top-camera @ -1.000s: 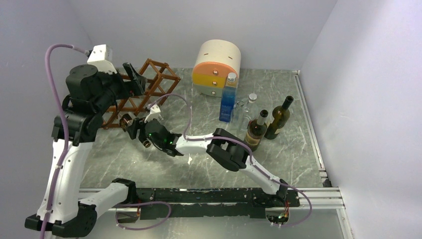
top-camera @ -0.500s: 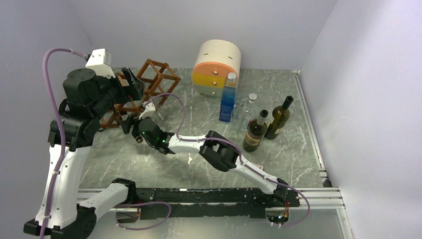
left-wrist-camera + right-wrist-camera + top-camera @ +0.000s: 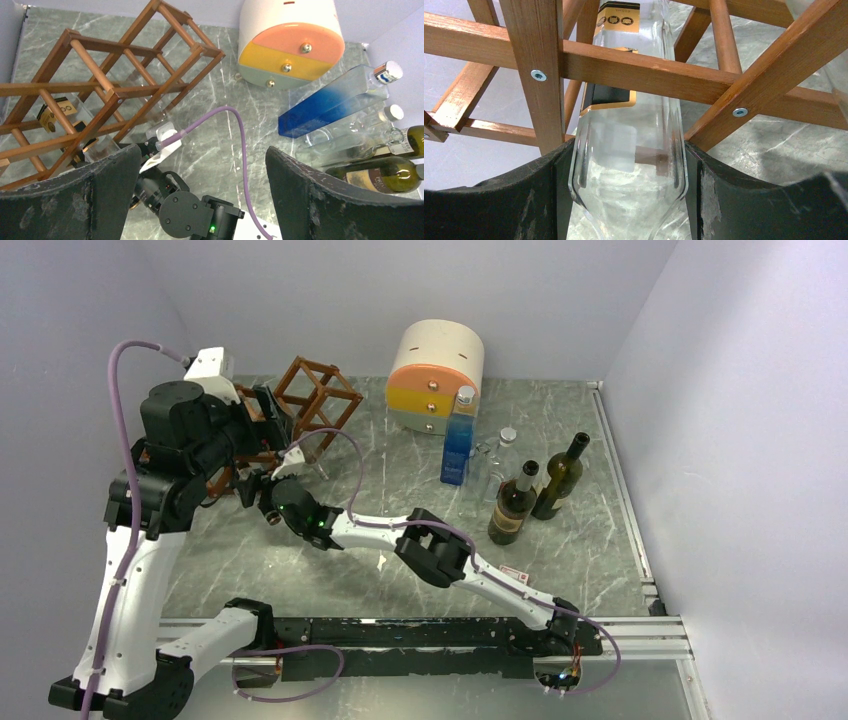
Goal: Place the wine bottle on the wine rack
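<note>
Since the right gripper (image 3: 629,200) pinched the clear wine bottle (image 3: 624,115) by its body, its far end sat lengthwise inside a cell of the wine rack (image 3: 634,62); the left gripper (image 3: 202,155) hung wide open above, idle.

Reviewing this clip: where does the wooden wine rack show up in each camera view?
Top external: wine rack upper left, partly behind the left arm.
Left wrist: upper left, above the open left gripper.
Right wrist: close up, filling the upper half.
Shared landmark: the right gripper holding the clear bottle among the rack's sticks.
</note>
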Tool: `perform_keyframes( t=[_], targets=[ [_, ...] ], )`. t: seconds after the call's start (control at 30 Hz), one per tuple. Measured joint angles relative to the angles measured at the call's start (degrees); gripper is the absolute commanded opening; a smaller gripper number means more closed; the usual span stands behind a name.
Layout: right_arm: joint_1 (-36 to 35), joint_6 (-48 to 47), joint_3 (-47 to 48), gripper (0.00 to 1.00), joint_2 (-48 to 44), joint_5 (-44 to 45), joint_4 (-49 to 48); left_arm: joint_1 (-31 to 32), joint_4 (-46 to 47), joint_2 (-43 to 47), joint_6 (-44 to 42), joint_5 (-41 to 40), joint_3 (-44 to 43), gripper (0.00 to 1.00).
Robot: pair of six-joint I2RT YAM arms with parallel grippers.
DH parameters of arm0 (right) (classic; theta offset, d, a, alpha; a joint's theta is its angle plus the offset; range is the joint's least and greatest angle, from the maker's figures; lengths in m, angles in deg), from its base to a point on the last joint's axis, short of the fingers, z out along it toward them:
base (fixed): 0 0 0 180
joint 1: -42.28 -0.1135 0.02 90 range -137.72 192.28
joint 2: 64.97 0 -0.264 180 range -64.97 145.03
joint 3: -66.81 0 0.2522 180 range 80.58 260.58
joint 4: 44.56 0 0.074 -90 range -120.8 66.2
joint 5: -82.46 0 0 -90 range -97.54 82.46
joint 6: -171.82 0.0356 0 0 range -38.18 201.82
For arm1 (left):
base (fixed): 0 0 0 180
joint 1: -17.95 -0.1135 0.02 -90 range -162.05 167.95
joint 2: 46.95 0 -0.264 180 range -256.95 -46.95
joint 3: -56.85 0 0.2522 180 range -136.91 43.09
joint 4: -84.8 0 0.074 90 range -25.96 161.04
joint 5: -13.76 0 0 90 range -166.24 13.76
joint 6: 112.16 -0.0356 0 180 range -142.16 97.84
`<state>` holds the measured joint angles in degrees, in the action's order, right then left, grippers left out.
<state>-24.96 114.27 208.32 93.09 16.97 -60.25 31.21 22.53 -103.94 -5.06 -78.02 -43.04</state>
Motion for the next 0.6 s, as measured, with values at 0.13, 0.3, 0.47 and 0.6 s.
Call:
perform_keyframes(
  t=[0.13, 0.3, 0.47, 0.6],
  targets=[
    [0.0, -0.5, 0.4, 0.70, 0.2, 0.0, -0.1, 0.0, -0.6, 0.0, 0.0, 0.0, 0.8, 0.98],
    [0.0, -1.2, 0.4, 0.82, 0.3, 0.0, -1.1, 0.0, -0.7, -0.2, 0.0, -0.1, 0.9, 0.98],
    [0.5, -1.6, -2.7, 0.87, -1.1, 0.0, -5.8, 0.0, -0.9, -0.2, 0.0, -0.1, 0.8, 0.98],
    [0.7, -1.7, -6.3, 0.87, -3.4, -0.1, -7.7, 0.0, -1.1, -0.2, -0.2, -0.2, 0.3, 0.98]
  ],
)
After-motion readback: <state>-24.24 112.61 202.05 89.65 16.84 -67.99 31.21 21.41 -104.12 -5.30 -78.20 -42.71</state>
